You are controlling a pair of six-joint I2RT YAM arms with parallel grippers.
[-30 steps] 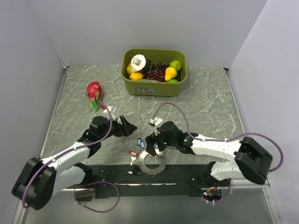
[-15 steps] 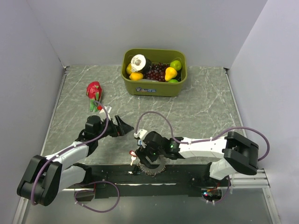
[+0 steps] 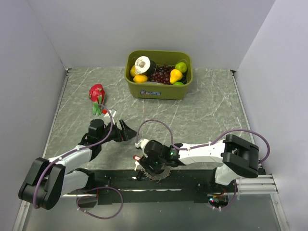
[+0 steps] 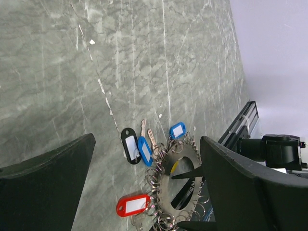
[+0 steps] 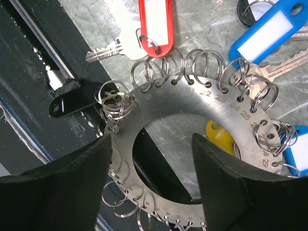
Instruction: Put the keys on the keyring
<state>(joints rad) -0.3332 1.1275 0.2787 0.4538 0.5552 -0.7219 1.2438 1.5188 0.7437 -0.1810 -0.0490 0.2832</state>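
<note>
The keyring (image 5: 192, 103) is a flat grey metal disc with a big hole and many small split rings along its rim. It lies at the table's near edge (image 3: 157, 177). Keys with red (image 5: 156, 21), blue (image 5: 269, 33), black (image 5: 250, 9) and yellow (image 5: 219, 137) tags lie round it. My right gripper (image 5: 151, 149) hangs open just over the disc, one finger above its left rim and the other by the hole's right side. In the top view it is my right gripper (image 3: 150, 166) that covers most of the keyring. My left gripper (image 3: 129, 131) stands wide open and empty, up and left of the keys (image 4: 129, 145).
An olive bin (image 3: 159, 90) with toy fruit stands at the back. A red dragon fruit (image 3: 96, 94) lies at the left. A black strip (image 3: 192, 182) runs along the near edge, partly under the keyring.
My right arm has swung left and down onto the keyring, and its jaws have narrowed. The left gripper has hardly moved.
</note>
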